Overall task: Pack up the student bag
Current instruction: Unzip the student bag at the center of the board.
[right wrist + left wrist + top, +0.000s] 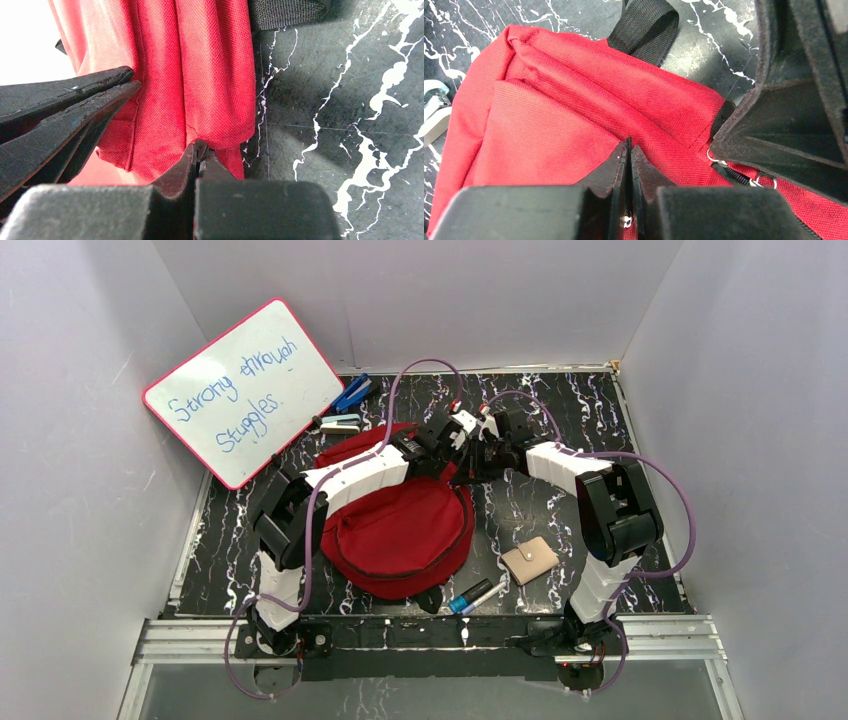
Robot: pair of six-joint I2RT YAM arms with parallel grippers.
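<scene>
Red bag (400, 530) flat, centre-left. L gripper (629, 148) jaws pressed together, tips on bag's top fabric, pinch unclear. R gripper (200, 150) clamped too, nipping bag's hem.

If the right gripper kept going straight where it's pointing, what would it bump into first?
The red backpack: the right gripper is shut on a fold of its fabric, with more bag straight ahead. Beyond that, maybe the black strap; depth is unclear.
</scene>
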